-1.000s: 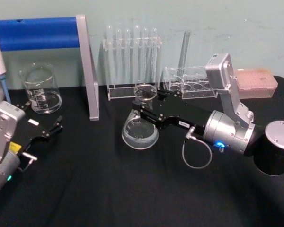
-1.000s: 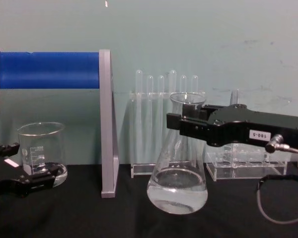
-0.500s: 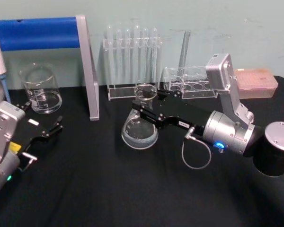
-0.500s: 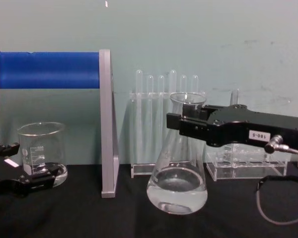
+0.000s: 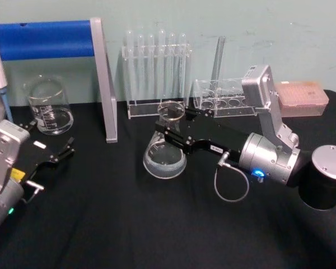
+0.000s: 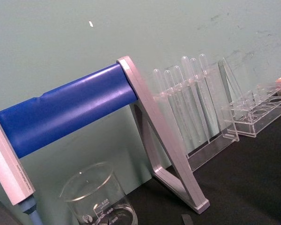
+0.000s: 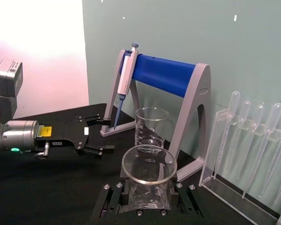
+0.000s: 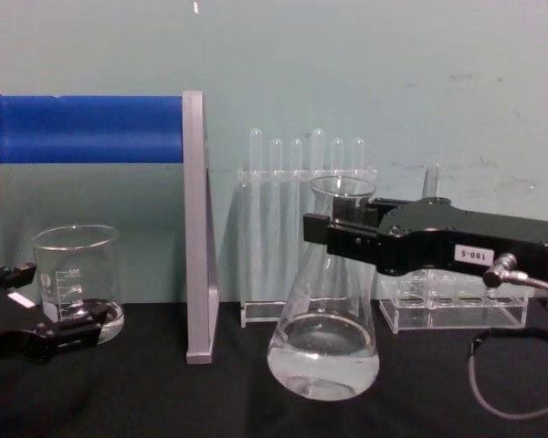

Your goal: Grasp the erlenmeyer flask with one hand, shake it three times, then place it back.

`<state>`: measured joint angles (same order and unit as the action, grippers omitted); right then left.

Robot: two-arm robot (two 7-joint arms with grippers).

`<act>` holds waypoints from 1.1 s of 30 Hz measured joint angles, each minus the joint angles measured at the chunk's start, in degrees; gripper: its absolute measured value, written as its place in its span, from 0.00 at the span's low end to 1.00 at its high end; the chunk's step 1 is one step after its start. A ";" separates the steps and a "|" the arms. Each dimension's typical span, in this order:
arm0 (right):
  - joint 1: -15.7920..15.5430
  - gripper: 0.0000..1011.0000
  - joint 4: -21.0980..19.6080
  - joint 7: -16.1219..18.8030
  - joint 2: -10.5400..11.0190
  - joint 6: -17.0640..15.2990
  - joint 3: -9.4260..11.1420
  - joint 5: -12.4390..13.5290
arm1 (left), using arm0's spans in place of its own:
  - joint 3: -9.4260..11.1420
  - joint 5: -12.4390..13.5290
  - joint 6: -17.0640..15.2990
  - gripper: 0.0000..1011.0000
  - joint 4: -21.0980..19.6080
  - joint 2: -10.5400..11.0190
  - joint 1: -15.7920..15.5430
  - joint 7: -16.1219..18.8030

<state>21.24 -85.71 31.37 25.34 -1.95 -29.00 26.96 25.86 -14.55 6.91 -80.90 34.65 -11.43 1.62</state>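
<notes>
The right arm's black boxy gripper (image 8: 336, 235), clamped on the neck of the clear glass conical flask (image 8: 322, 351), shifts slightly leftward. The flask's base still rests on the black tabletop (image 8: 164, 401), so this is probably the grasp before the lift. The left gripper (image 5: 47, 151) sits parked at the table's left, fingers apart.

At centre, the erlenmeyer flask (image 8: 322, 301) is clear glass; the right claw (image 8: 333, 235) is black with a small white label. The worktop (image 5: 101, 224) is black, the wall (image 8: 393, 73) pale green, the upper-left bar (image 5: 45, 39) bright blue on a grey stand (image 5: 103, 84).
</notes>
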 joint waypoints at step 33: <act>-0.81 0.44 -5.80 12.62 4.19 2.41 -6.79 5.45 | 0.00 0.00 0.00 0.99 0.00 0.00 0.00 0.00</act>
<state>20.43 -91.50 43.99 29.54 0.46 -35.78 32.41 25.86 -14.55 6.91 -80.90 34.65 -11.43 1.62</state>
